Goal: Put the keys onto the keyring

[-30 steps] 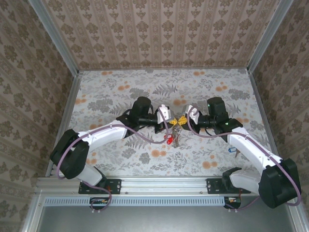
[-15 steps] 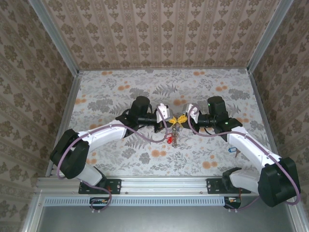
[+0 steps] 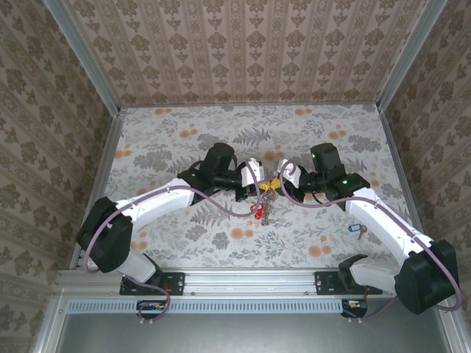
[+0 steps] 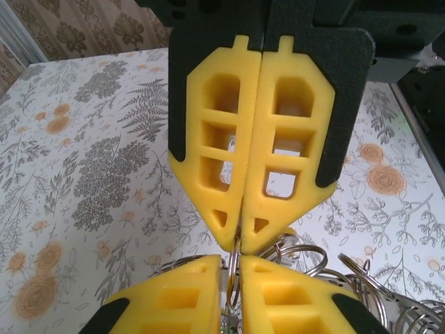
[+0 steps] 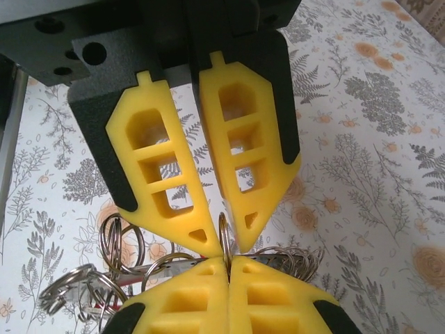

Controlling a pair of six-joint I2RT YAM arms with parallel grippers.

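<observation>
**Both claws on the keyring at mid-table**

Where the two arms met over the middle of the table [image 3: 184, 140], the keyring [image 3: 266, 200] hung between their tips. Its keys and a red tag [image 3: 257, 213] dangled on the near side; whether they touched the table could not be told. The right claw [image 5: 228, 278] was pressed fully together on the ring's wire. The left claw [image 4: 233, 275] faced it tip to tip, still slightly open and closing, with the same wire between its fingers but not yet gripped. A blue key [image 3: 355, 230] lay on the table well apart, just beside the right arm.
</observation>
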